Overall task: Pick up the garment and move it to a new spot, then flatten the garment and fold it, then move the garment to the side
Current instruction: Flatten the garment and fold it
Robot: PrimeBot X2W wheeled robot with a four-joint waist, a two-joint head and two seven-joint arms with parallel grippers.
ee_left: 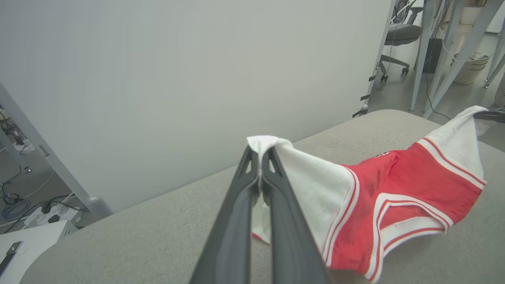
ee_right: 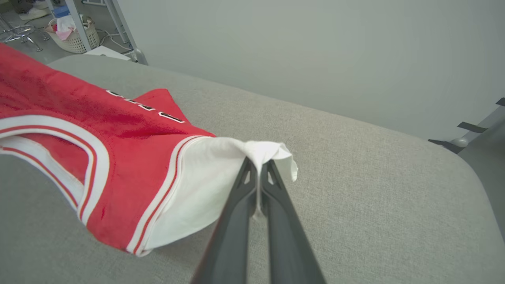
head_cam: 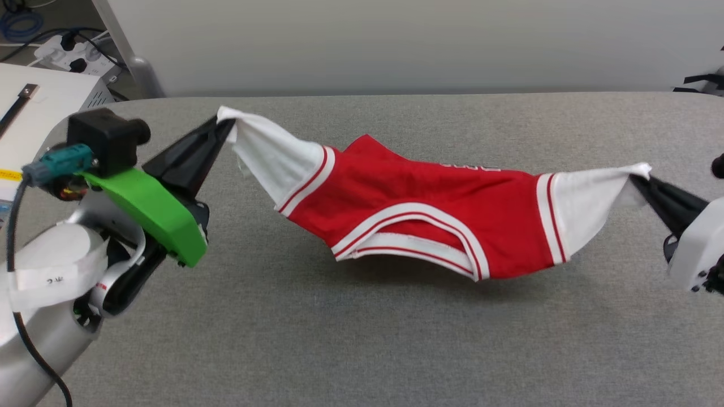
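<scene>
Red garment (head_cam: 418, 212) stretched over grey table (head_cam: 339, 339), left gripper (head_cam: 226, 126), right gripper (head_cam: 637, 181) pinching its sleeve edges

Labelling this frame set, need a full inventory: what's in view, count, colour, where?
garment: 1, red with white sleeves and striped trim, slung between both pincers over the table
table: 1, grey fabric top, under the garment
partition: 1, pale grey, behind the table
power strip: 1, white, floor at far left
office chair: 1, grey, past the partition's end
basket: 1, white, on the floor
left pincer: 1, dark, shut on one white sleeve
right pincer: 1, dark, shut on the other sleeve
</scene>
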